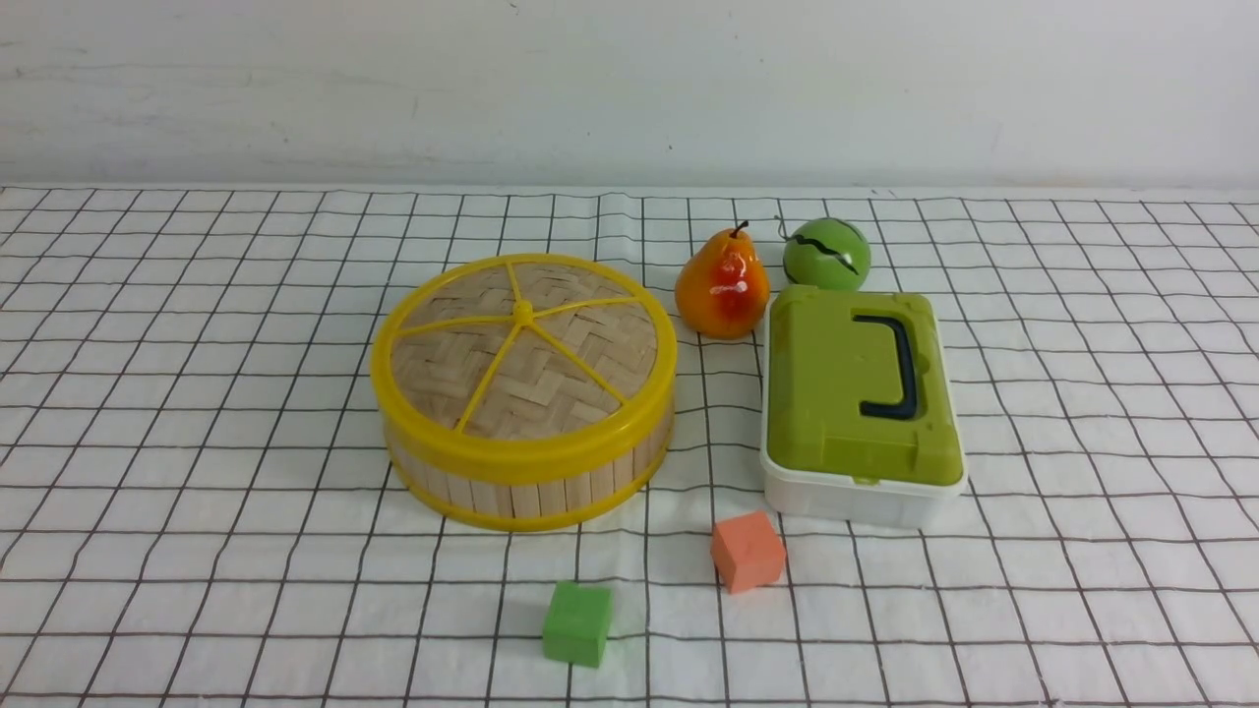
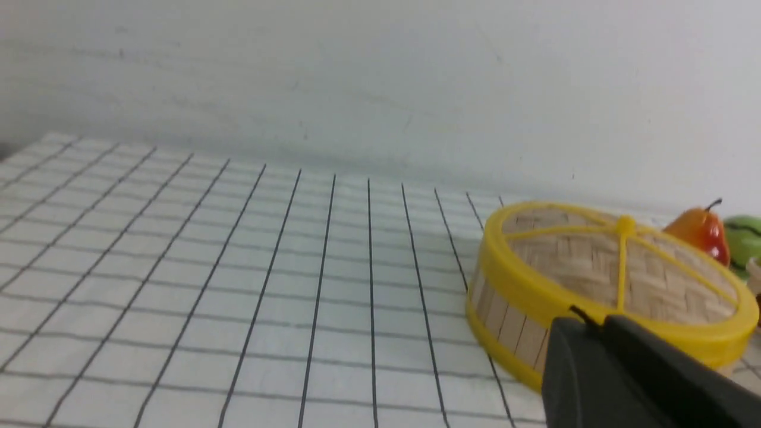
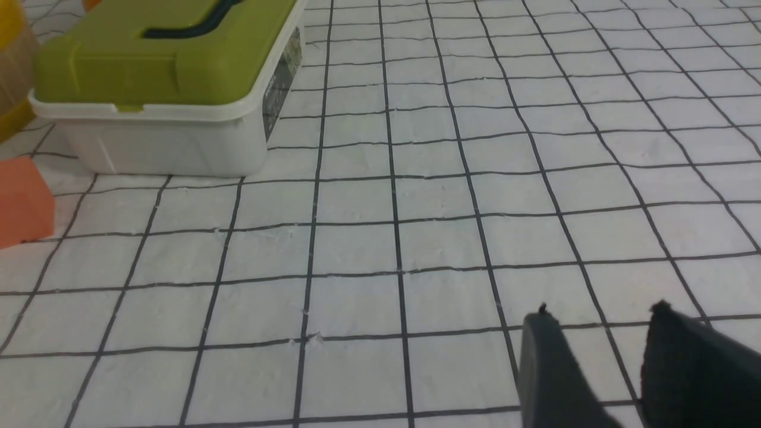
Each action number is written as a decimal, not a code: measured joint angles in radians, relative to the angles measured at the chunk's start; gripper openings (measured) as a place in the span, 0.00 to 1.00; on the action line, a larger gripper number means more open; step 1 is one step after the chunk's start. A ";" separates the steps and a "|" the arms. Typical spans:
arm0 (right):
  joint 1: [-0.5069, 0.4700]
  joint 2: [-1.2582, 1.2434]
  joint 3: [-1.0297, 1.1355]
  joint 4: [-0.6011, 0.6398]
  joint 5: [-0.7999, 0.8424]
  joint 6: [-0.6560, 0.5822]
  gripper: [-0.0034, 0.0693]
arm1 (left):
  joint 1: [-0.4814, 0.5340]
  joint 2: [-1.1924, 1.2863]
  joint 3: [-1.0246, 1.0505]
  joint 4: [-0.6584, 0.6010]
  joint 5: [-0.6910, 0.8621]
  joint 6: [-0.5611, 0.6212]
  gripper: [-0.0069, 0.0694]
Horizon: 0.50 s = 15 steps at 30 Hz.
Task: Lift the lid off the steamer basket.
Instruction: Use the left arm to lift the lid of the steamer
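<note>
The lid [image 1: 524,344] is sitting on the steamer basket [image 1: 531,492]. The left hand [image 2: 594,324] is hovering near it, clenched and empty. The right hand [image 3: 600,315] is hanging released over the desk [image 3: 416,238].

pear [image 1: 722,285], green ball [image 1: 826,253], green-lidded white box [image 1: 846,497], orange cube [image 1: 748,551], green cube [image 1: 577,622]

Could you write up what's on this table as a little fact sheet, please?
lid: sitting on the steamer basket, not yet removed
box: white, green top, closed, right of basket
pear: behind the box, beside a round green object
green cube: nearest the front
orange cube: before the box
right tool: open, empty
</note>
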 joint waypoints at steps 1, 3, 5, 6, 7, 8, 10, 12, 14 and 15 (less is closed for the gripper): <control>0.000 0.000 0.000 0.000 0.000 0.000 0.38 | 0.000 0.000 0.000 0.000 -0.012 0.000 0.14; 0.000 0.000 0.000 0.000 0.000 0.000 0.38 | 0.000 0.000 0.000 0.001 -0.053 -0.001 0.14; 0.000 0.000 0.000 0.000 0.000 0.000 0.38 | 0.000 0.000 0.000 0.000 -0.098 -0.019 0.14; 0.000 0.000 0.000 0.000 0.000 0.000 0.38 | 0.000 0.000 0.000 -0.011 -0.119 -0.037 0.14; 0.000 0.000 0.000 0.000 0.000 0.000 0.38 | 0.000 0.000 0.000 -0.028 -0.149 -0.074 0.14; 0.000 0.000 0.000 0.000 0.000 0.000 0.38 | 0.000 0.000 0.000 -0.051 -0.178 -0.124 0.14; 0.000 0.000 0.000 0.000 0.000 0.000 0.38 | 0.000 0.000 0.000 -0.097 -0.234 -0.194 0.14; 0.000 0.000 0.000 0.000 0.000 0.000 0.38 | 0.000 0.000 0.000 -0.143 -0.297 -0.290 0.14; 0.000 0.000 0.000 0.000 0.000 0.000 0.38 | 0.000 0.000 -0.012 -0.154 -0.292 -0.330 0.11; 0.000 0.000 0.000 0.000 0.000 0.000 0.38 | 0.000 0.000 -0.050 -0.150 -0.245 -0.342 0.07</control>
